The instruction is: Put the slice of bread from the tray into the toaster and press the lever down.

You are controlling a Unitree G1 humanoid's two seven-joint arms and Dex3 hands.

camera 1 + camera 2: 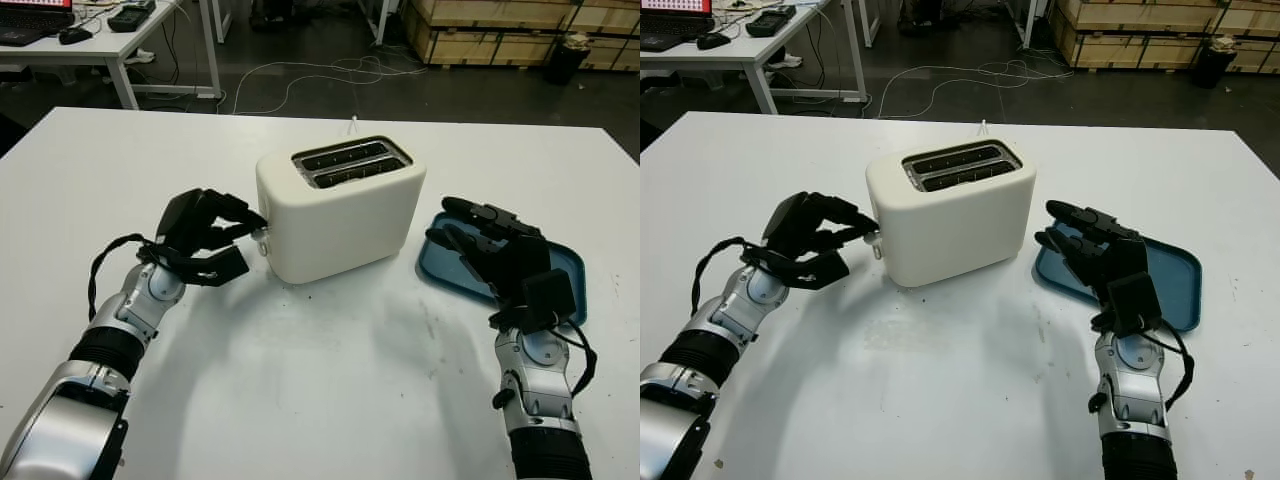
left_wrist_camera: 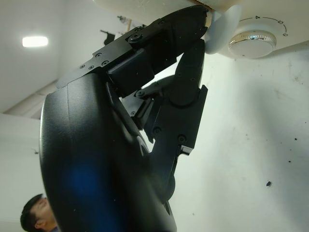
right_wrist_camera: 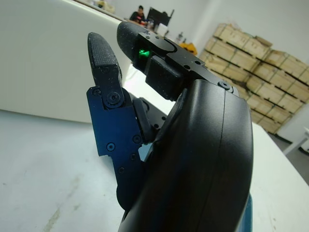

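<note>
From the head, a cream toaster (image 1: 340,215) stands in the middle of a white table (image 1: 300,400), its two slots (image 1: 350,162) facing up and dark inside; whether the bread sits in them cannot be told. The left hand (image 1: 205,240) is at the toaster's left end, its fingers curled in and closed about the small lever (image 1: 262,236) that sticks out low on that end. To the right of the toaster, just beside its base, lies a blue tray (image 1: 565,265). The right hand (image 1: 495,250) hangs over the tray's near left part, open and holding nothing, with its fingertips pointing away from the robot and past the toaster's right end, apart from the toaster. A thin white cable (image 1: 353,124) runs off the table's far edge behind the toaster. In the left wrist view, the black fingers (image 2: 188,24) meet the pale lever from above and below, one fingertip pressed on its top right against the toaster's wall. Just beside the lever on the same end sits a round chrome dial (image 2: 252,42) with numbers printed around it. A person's head (image 2: 36,215) shows behind the hand's shell, well away from the toaster. In the right wrist view, the open hand's fingers (image 3: 104,53) stand out straight with nothing between them, the toaster's pale wall close behind them and the white table beneath. A strip of the tray's blue shows under the shell, and stacked wooden crates (image 3: 260,63) stand far beyond the toaster.
</note>
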